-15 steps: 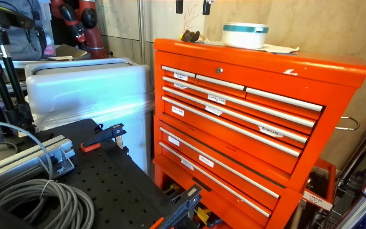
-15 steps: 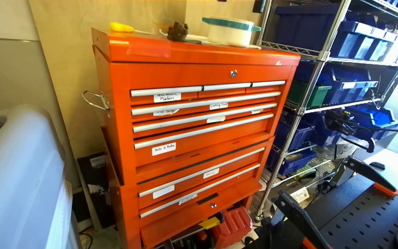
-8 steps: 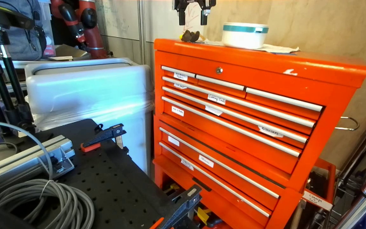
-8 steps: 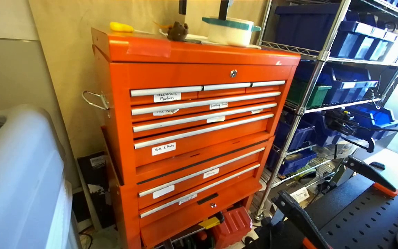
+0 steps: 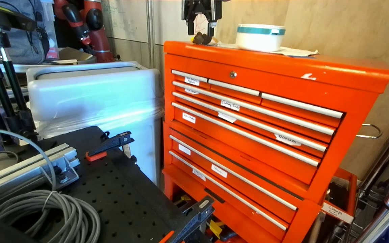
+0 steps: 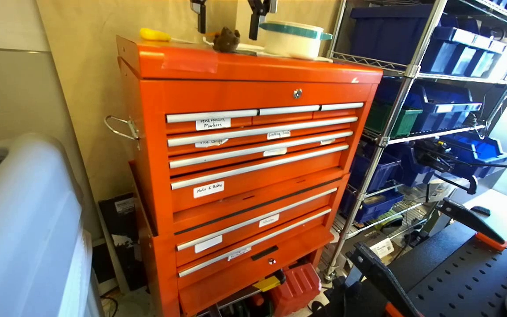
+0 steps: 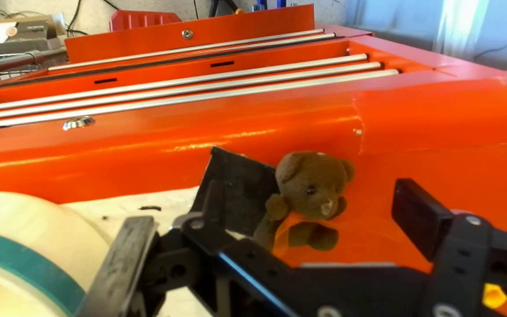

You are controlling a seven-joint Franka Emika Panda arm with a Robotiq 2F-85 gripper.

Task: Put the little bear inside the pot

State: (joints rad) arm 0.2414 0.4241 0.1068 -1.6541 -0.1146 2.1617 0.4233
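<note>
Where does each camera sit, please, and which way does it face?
In an exterior view, the camera sits by the black bench at lower left, facing the red tool chest; the claw hangs at top.
In an exterior view, the camera has the bench at lower right, facing the chest's front and one side; claw fingers show at top.
Wrist view: on the wrist, looking down past both fingers at the little bear, pot at left, toward the chest's front edge.
Both exterior views share chest, little bear and pot.

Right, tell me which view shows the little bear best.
The wrist view: the little bear looks large, with an eye and ears plain. Both exterior views show it small and dark, its face unclear.
</note>
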